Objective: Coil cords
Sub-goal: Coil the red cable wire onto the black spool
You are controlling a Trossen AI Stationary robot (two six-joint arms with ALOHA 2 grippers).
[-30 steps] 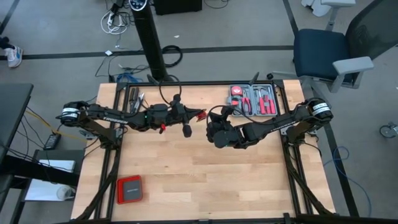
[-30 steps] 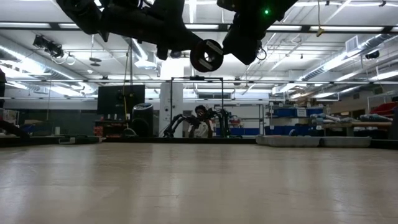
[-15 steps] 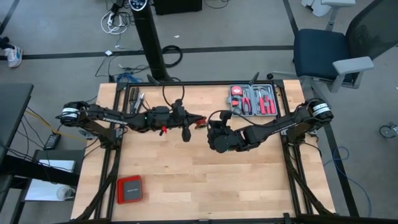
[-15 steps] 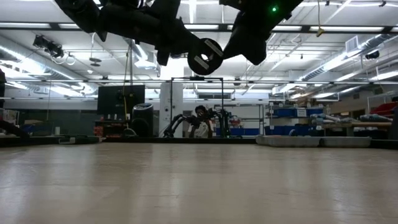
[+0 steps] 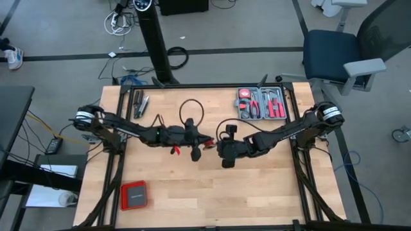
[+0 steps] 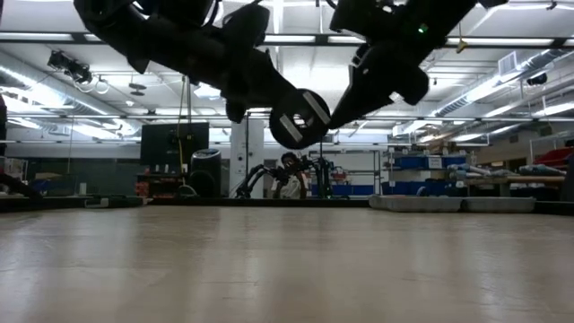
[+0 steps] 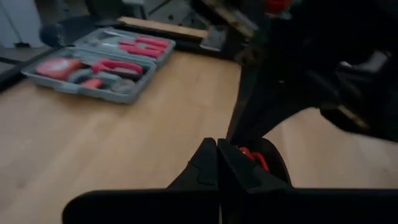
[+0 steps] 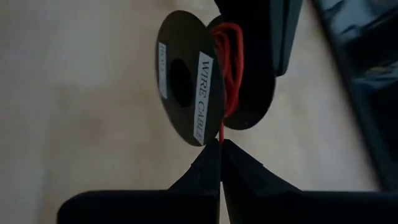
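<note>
Midair, the right end effector (image 8: pixel 221 144) pinches the red cord (image 8: pixel 229 62) just beside the left end effector's (image 7: pixel 216 144) spool (image 8: pixel 186 78).

The cord (image 8: pixel 231 68) is a very thin red wire, wound in a few loose turns on a black spool (image 8: pixel 186 78) labelled "WIRE CABLE". The spool hangs in the air above mid-table, between the two arms, and one strand runs straight off it.

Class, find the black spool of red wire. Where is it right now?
In the high view the spool hangs above the table's middle, held by the left gripper, with the right gripper right beside it pinching the red wire.
</note>
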